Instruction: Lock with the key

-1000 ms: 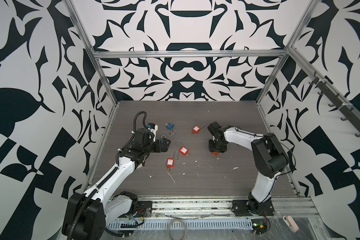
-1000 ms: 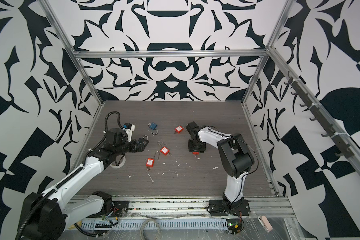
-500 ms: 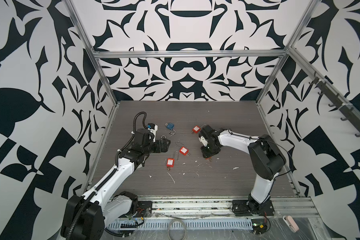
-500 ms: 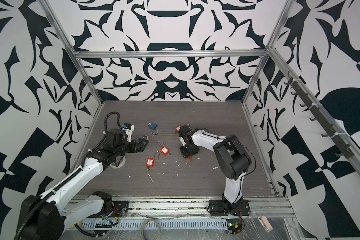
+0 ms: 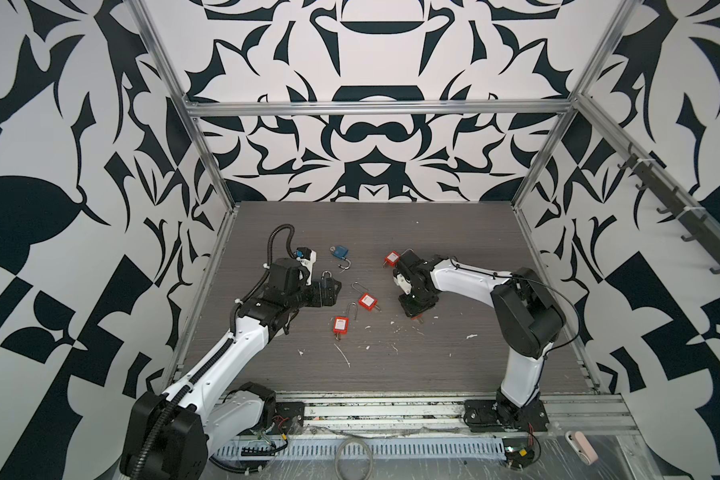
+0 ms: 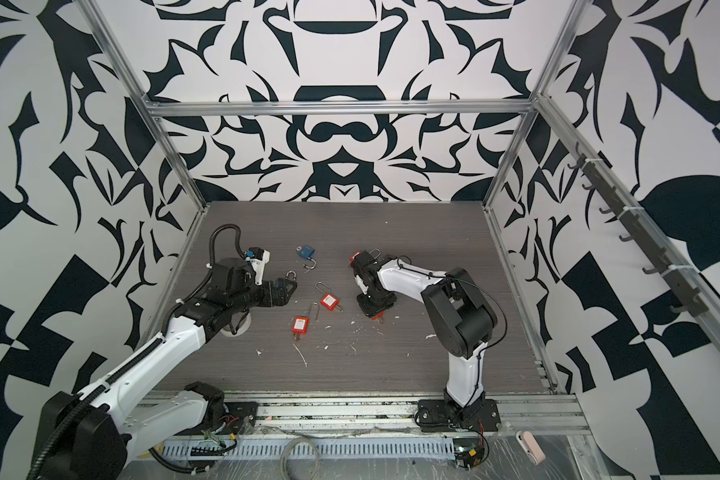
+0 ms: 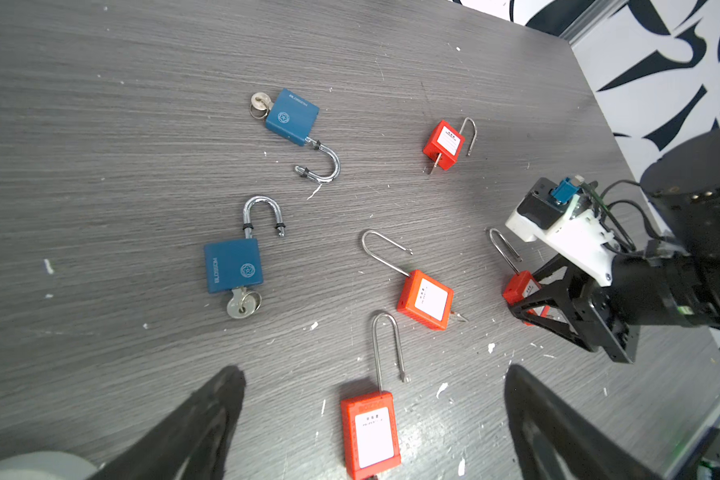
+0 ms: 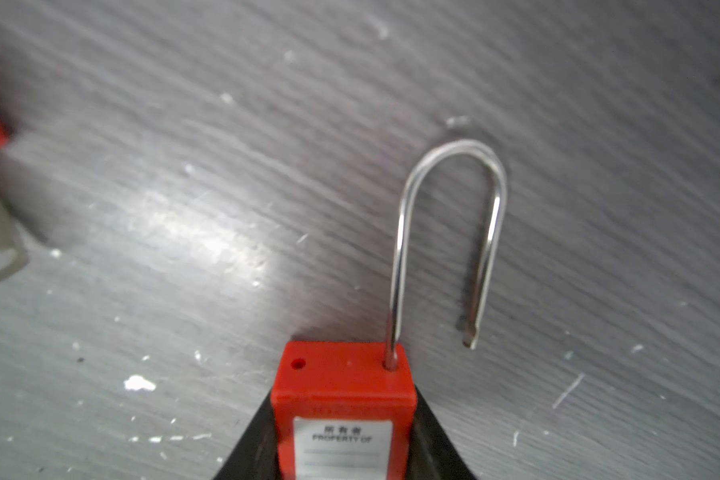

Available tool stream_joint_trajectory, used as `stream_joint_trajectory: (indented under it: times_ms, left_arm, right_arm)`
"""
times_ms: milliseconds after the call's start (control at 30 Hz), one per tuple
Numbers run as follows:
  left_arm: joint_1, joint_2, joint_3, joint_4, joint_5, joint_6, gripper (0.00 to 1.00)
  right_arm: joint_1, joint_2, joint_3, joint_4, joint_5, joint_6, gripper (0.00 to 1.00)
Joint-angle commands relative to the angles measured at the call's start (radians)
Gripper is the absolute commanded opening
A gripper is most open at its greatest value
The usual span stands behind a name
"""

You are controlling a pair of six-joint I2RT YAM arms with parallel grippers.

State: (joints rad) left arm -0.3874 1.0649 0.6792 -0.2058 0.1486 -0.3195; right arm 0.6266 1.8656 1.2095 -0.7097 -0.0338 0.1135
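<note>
My right gripper is shut on the body of a red padlock, whose long shackle stands open; its key is hidden. The left wrist view shows that padlock low over the table. My left gripper is open and empty, hovering over another red padlock with its shackle open. A blue padlock with a key in it lies close by.
On the table also lie a second blue padlock with an open shackle and two more red padlocks. White flecks are scattered toward the front. Metal frame posts edge the table.
My right arm swung left toward the middle with the red padlock, then came slightly toward the front. The left arm has stayed put.
</note>
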Motion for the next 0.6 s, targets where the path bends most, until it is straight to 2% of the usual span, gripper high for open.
stream_joint_trajectory:
  times_ms: [0, 167, 267, 367, 567]
  left_arm:
    - [-0.002, -0.024, 0.039, -0.01, 0.046, 0.095, 0.99]
    - [-0.007, -0.057, 0.018, 0.045, 0.12, 0.266, 1.0]
    - [-0.021, -0.086, -0.023, 0.122, 0.248, 0.389, 0.98]
    - [-0.045, -0.108, -0.046, 0.187, 0.331, 0.484, 0.99]
    - [-0.063, -0.146, -0.076, 0.313, 0.443, 0.618, 0.99]
  right_arm:
    - [0.021, -0.097, 0.033, -0.033, -0.066, -0.101, 0.33]
    - [0.042, -0.238, 0.005, -0.014, -0.103, -0.298, 0.31]
    - [0.047, -0.335, -0.032, 0.017, -0.112, -0.451, 0.3]
    - [0.047, -0.428, -0.081, 0.046, -0.171, -0.607, 0.3]
    - [0.047, -0.534, -0.102, 0.032, -0.24, -0.778, 0.3]
